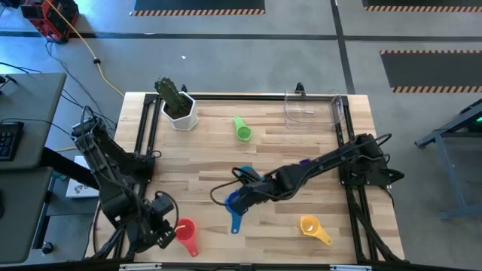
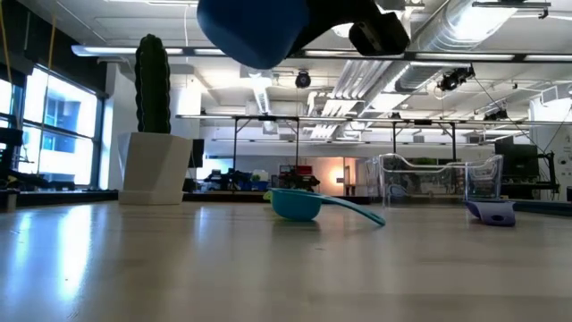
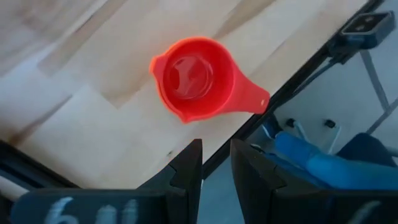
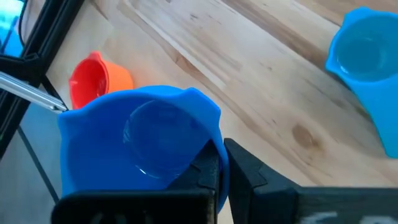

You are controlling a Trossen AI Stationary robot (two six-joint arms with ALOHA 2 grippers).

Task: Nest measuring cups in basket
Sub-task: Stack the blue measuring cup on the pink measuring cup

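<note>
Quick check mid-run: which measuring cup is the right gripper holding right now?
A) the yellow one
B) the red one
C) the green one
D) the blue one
D: in the right wrist view the right gripper is shut on the rim of the blue measuring cup, lifted off the table.

My two arms are dark, nearly black, built of chunky jointed links with rounded housings at the joints. Thin black cables loop loosely off my left arm (image 1: 113,169) near its upper links, and another slack loop curls beside my right arm (image 1: 316,169) just behind the wrist. My fingers (image 3: 186,171) on the left are flat, dark, wedge-shaped blades with angled inner edges, tapering toward the tips. Behind them sits a dark crossbar bearing pale, blurred markings I cannot read. My right fingers (image 4: 249,168) are the same matte black wedges, mounted on a similar dark bar.
</note>
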